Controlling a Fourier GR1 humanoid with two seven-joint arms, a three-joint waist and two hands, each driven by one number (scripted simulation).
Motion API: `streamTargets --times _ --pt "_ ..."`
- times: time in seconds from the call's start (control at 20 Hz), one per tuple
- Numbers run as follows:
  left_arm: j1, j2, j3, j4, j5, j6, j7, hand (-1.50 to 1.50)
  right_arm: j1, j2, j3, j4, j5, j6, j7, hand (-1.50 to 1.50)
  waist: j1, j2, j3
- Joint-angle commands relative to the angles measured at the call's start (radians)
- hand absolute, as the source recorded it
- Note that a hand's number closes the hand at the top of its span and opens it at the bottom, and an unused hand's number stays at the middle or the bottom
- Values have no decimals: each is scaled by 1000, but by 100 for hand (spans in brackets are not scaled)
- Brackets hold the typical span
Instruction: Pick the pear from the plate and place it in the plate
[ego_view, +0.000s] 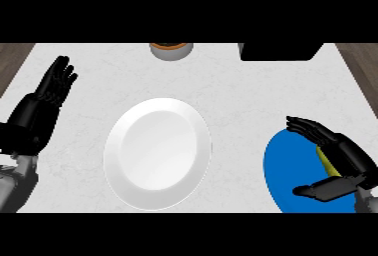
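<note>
Pear (325, 161) is the yellow-green sliver showing on the blue plate (284, 170), which sits at the right edge of the worktop (236, 85) near its front corner. The right hand (341, 167) hides most of the fruit; fingers are held straight above it and the thumb is spread below, so it appears not to be grasped (though how much of the fruit lies inside the open hand cannot be seen).

Risk from here, as a judgement: a pear is rounded and tapered, so it could slip or roll out during the lift if the thumb sits too low on it. The white plate (157, 152) lies at the worktop's middle, well apart to the left.

The left hand (49, 95) rests at the left edge, fingers straight and up, holding nothing. A small jar (171, 50) and a black box (280, 51) stand along the back edge.
</note>
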Motion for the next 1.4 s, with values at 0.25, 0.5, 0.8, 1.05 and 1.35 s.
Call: streamTargets --times 0.25,0.5,0.8,1.05,1.35 --pt "-26 -32 -2 19 -28 -13 -11 0 -171 -327 -49 -28 79 156 258 -150 14 1 -3" --pt "-40 -15 14 17 2 -53 22 0 -273 -460 47 15 172 326 376 -150 40 7 -3" --pt "-86 -62 -3 45 -51 -17 33 0 -342 -458 171 44 228 515 448 -150 26 7 -1" --pt "-27 -56 50 60 -60 -85 -15 0 -310 -387 187 50 388 502 406 -150 13 2 0" --pt "-47 -84 84 65 -88 -108 20 0 -344 -342 182 152 567 478 343 -150 9 1 0"
